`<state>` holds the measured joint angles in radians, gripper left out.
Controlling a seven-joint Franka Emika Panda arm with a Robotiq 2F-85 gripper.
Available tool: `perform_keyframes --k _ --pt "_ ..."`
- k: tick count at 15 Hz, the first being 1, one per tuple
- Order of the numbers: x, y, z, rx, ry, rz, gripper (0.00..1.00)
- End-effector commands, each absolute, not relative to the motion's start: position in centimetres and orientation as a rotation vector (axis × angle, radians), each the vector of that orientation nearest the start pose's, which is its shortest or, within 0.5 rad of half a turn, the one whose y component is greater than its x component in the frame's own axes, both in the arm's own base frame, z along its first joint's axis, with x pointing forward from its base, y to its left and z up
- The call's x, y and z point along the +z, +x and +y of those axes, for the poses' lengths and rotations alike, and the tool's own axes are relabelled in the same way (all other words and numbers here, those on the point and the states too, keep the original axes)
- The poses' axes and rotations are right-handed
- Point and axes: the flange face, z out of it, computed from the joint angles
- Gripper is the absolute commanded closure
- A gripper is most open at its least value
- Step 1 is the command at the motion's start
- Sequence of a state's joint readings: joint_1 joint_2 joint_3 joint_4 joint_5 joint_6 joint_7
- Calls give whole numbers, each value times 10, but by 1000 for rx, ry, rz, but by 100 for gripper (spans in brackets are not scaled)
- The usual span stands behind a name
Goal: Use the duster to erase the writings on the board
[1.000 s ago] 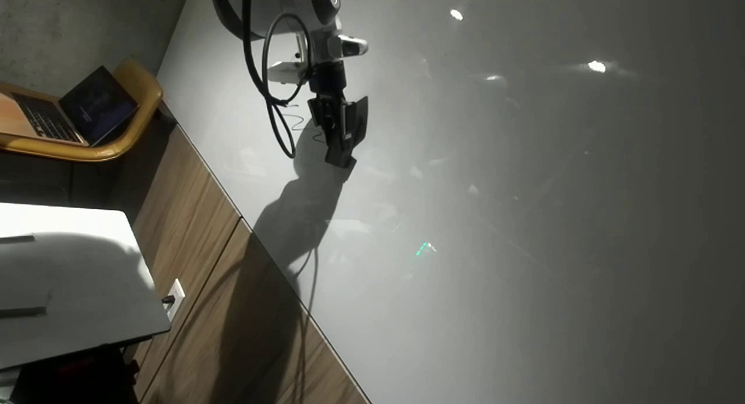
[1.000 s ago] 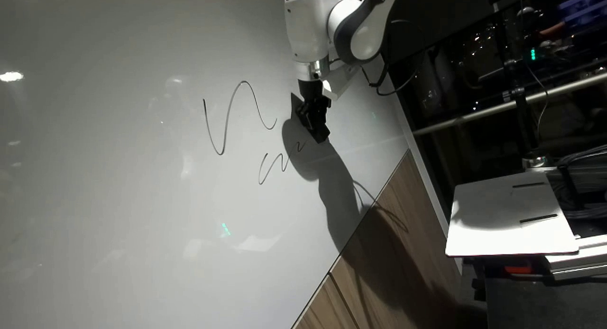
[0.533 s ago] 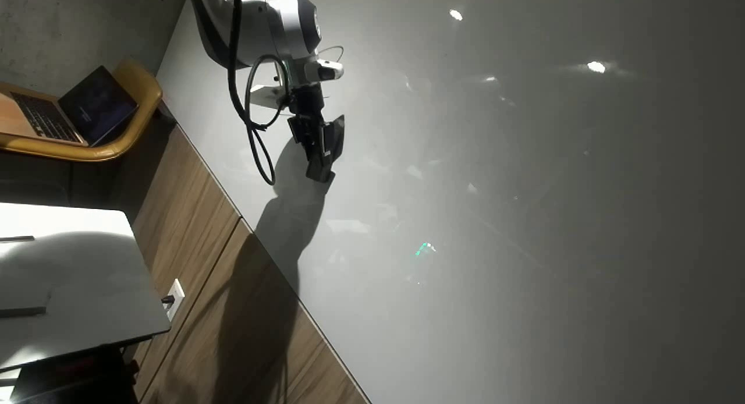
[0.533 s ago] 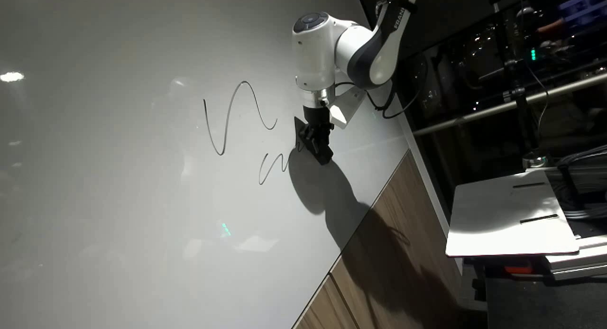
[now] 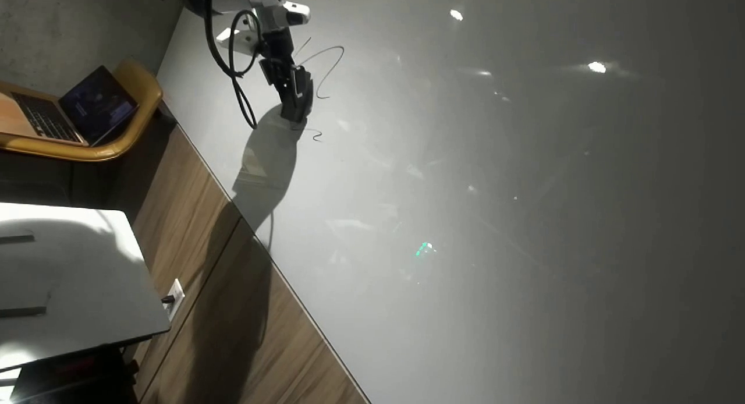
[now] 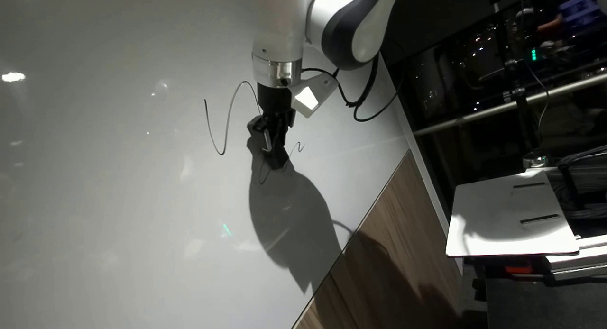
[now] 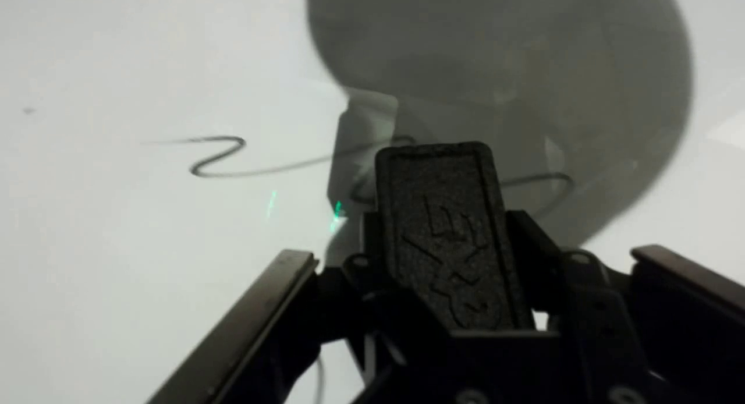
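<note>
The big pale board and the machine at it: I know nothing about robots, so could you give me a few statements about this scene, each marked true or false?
1. The robot's gripper is holding the duster. True.
2. The board bears no marks at all. False: thin, dark, wavy writings show on it.
3. A large shadow falls partly on the board in both exterior views. True.
4. The duster is bright red. False: it is dark grey to black.
5. An open laptop can be seen in an exterior view. True.
6. In the wrist view, the duster's face is completely plain. False: thin lines mark it.
</note>
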<state>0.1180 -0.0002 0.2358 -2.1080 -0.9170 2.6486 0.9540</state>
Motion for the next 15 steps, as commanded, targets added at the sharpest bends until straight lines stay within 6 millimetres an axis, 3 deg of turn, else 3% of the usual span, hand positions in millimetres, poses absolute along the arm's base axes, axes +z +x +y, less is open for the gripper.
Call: perform_keyframes --k 1,3,6,11,15 --pt "499 534 254 -1321 -3010 -205 70" --pt "509 535 261 -1343 -2985 -221 70" --pt "504 534 266 -1318 -2984 -210 70" --pt "474 523 279 -1234 -3007 -212 70" --pt "456 535 276 -1219 -3030 -214 70"
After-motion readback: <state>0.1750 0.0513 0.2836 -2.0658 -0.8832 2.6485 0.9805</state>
